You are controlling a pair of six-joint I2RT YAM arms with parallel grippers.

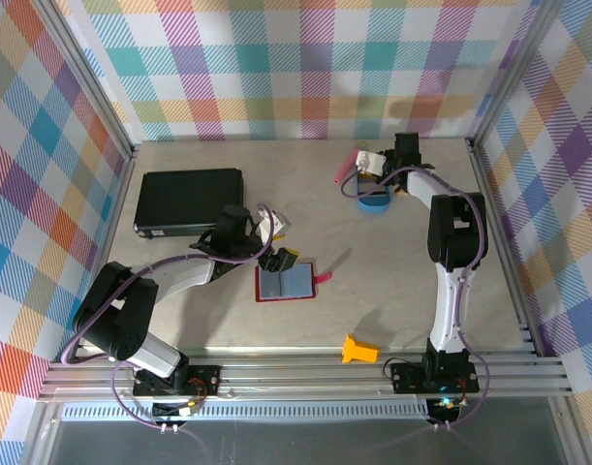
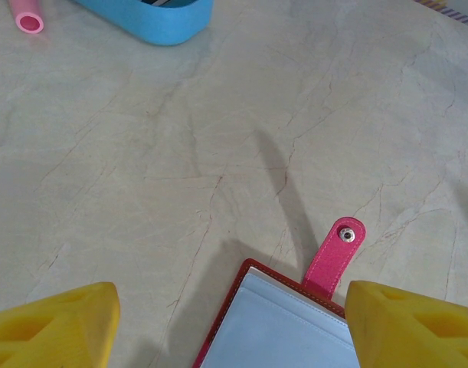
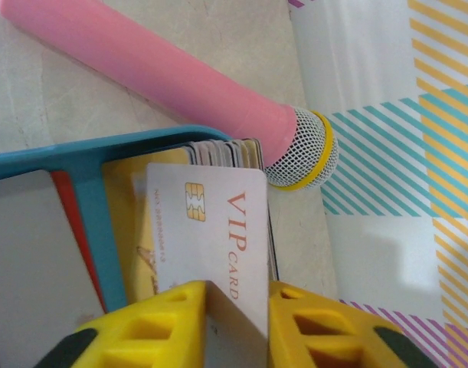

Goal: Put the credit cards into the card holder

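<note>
Near the table's [image 1: 402,271] far edge at one o'clock, the right gripper [image 3: 237,307] is closing on a white credit card [image 3: 211,230] inside the blue tray [image 3: 88,149]. The left gripper [image 2: 232,322] gapes empty above the open card holder [image 1: 286,282] mid-table; bare surface lies toward three.

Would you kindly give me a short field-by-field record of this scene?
card holder: lying open, centre of the scene
left gripper: open, at the card holder's edge
right gripper: closing on VIP card at blue tray
blue tray: more credit cards inside
pink microphone: lying beside the tray
black case: back left
</note>
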